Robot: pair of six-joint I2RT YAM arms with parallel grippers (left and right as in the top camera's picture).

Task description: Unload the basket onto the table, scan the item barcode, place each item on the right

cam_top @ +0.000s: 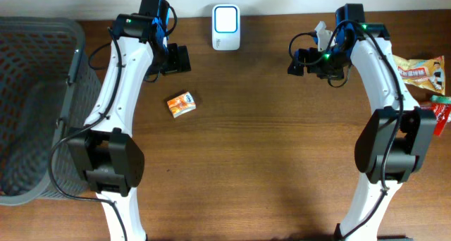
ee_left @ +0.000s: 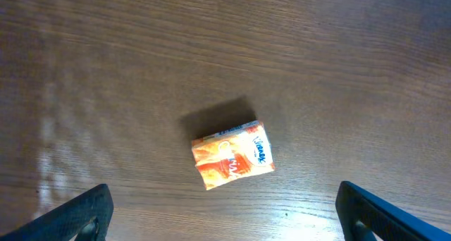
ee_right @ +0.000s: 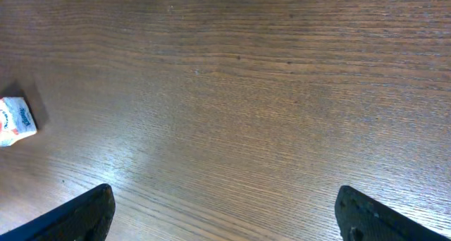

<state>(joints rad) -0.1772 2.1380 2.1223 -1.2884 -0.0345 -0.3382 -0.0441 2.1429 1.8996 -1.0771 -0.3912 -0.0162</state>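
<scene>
A small orange and white packet lies flat on the wooden table, left of centre; the left wrist view shows the packet ahead of the fingertips, and the right wrist view catches the packet at its left edge. No barcode shows on it. A white scanner stands at the table's far edge. My left gripper hovers up and slightly left of the packet, open and empty. My right gripper hangs over bare wood at the right, open and empty.
A dark mesh basket fills the left side of the table. Snack packets and a red wrapper lie at the right edge beside the right arm.
</scene>
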